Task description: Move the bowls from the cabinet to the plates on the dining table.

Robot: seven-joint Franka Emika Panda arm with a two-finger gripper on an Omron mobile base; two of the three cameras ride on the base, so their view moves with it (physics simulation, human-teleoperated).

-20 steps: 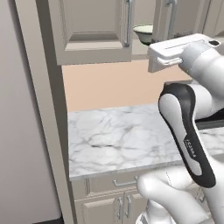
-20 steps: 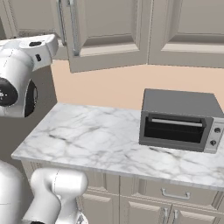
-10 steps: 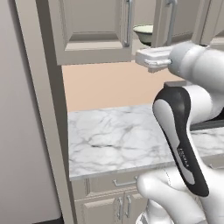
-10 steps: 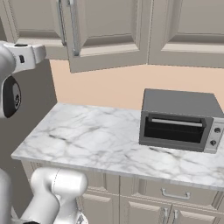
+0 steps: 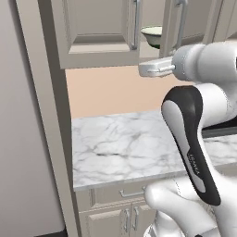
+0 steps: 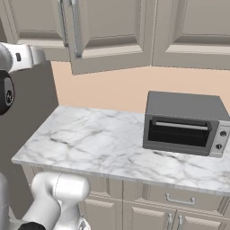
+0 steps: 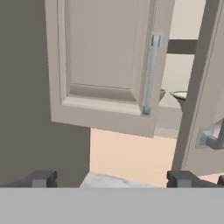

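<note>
We see the pincer (image 7: pixel 111 178) with its two dark fingertips (image 7: pixel 43 178) spread wide apart, nothing between them, raised in front of the cabinet (image 7: pixel 105 65). Straight ahead of the pincer is the left cabinet door, its long metal bar handle (image 7: pixel 149 74) a bit right of centre. To the right of the pincer a second door (image 7: pixel 205 87) stands open edge-on. Between the two doors, beyond and above the pincer, we catch a sliver of a bowl (image 7: pixel 179 95) on the cabinet shelf, mostly hidden by the open door; in the left base view the bowl (image 5: pixel 152 34) sits inside the cabinet, above and behind the white hand, well apart from it. A second rim edge may peek just left of it in the hand view, we cannot tell. Below the pincer lies the marble counter (image 5: pixel 120 143). Off to its right on that counter, the right base view shows a grey toaster oven (image 6: pixel 184 123), well apart from the arm.
</note>
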